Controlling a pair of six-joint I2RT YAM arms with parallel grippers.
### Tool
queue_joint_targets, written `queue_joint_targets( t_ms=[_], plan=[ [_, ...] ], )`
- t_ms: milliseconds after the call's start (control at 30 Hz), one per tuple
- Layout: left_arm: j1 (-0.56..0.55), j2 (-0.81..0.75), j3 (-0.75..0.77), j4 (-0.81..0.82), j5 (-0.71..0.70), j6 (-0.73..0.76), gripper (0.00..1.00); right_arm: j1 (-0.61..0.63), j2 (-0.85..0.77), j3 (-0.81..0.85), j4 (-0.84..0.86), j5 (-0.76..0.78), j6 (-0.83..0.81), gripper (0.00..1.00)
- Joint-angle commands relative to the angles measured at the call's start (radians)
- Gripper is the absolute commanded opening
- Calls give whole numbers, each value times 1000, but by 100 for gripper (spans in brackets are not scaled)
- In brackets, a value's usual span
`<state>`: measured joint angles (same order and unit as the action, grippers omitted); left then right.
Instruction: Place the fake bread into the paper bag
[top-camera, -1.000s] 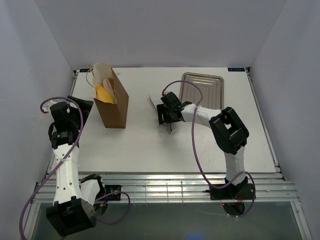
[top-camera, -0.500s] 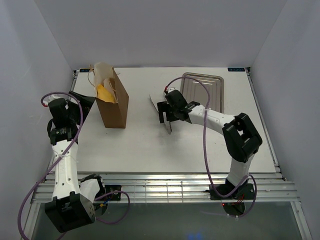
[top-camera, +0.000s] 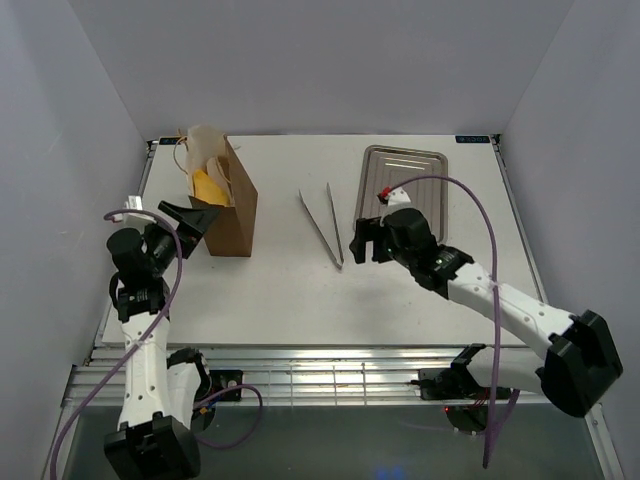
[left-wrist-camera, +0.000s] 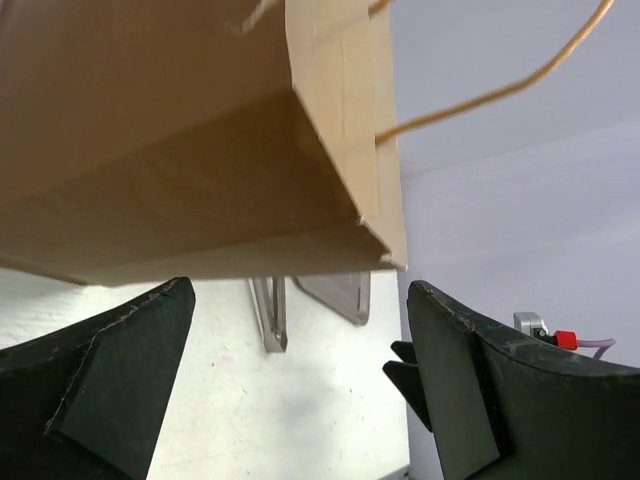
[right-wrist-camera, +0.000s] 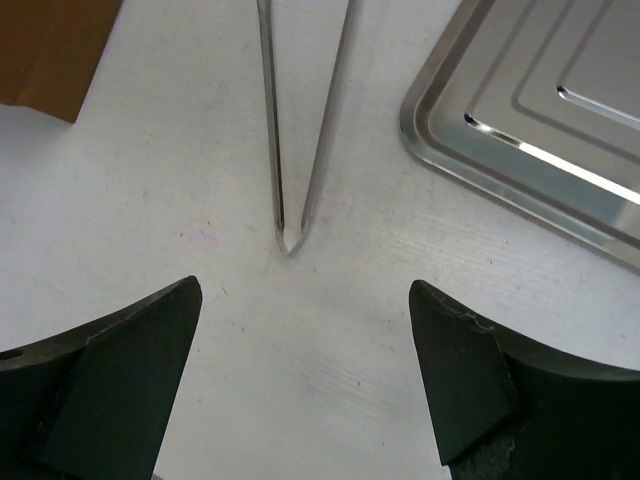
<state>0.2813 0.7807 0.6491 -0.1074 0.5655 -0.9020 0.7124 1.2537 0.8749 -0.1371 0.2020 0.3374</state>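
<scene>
- Seen from above only: bread (top-camera: 208, 185) showing golden-orange in the open mouth of the bag (top-camera: 228, 208); bag upright at the far left of the table (top-camera: 290, 290).
- Also from above only: both arms whole, purple cables looping over each, bases on metal rails at the near edge.
- Seen from the left wrist only: bag's brown side close overhead, one string handle curving against the wall; no bread visible from there.
- Left gripper (top-camera: 190, 215) at the bag's near-left side, fingers spread wide with nothing between them; touching the paper or not, impossible to tell.
- Seen from the right wrist: tongs (top-camera: 325, 222) as a narrow V, joined end pointing toward the camera, faint pink mark on the tabletop beside it.
- Right gripper (top-camera: 365, 240) just right of the tongs' joined end, fingers spread wide and holding nothing, clear of the tongs.
- Tongs flat on the table between bag and tray (top-camera: 405, 180), apart from both.
- Tray at the far right, steel, stepped rim catching light in the right wrist view.
- Tabletop white and matte; plain pale grey walls on the left, far and right sides.
</scene>
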Motion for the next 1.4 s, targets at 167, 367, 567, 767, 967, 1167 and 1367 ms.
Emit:
queue_joint_targets(
  t_ms=[167, 367, 567, 767, 967, 1167, 1367],
  plan=[
    [-5, -178, -273, 271, 275, -193, 98, -7, -459, -408, 249, -4, 106, 90],
    [-22, -262, -498, 680, 405, -381, 98, -8, -769, -605, 240, 30, 196, 90],
    [-48, -56, -695, 1483, 399, -748, 98, -8, -1011, -729, 208, -15, 273, 90],
    [-247, 66, -724, 1766, 375, -721, 98, -8, -1163, -823, 199, -47, 293, 90],
    [-563, 57, -707, 1766, 338, -539, 98, -8, -1372, -878, 113, -23, 328, 90],
    [-680, -154, -844, 1767, 244, -486, 98, -7, -1418, -930, 42, -13, 339, 90],
    [-682, -501, -898, 1507, 249, -480, 98, -8, -1435, -990, 62, -32, 336, 90]
  ],
)
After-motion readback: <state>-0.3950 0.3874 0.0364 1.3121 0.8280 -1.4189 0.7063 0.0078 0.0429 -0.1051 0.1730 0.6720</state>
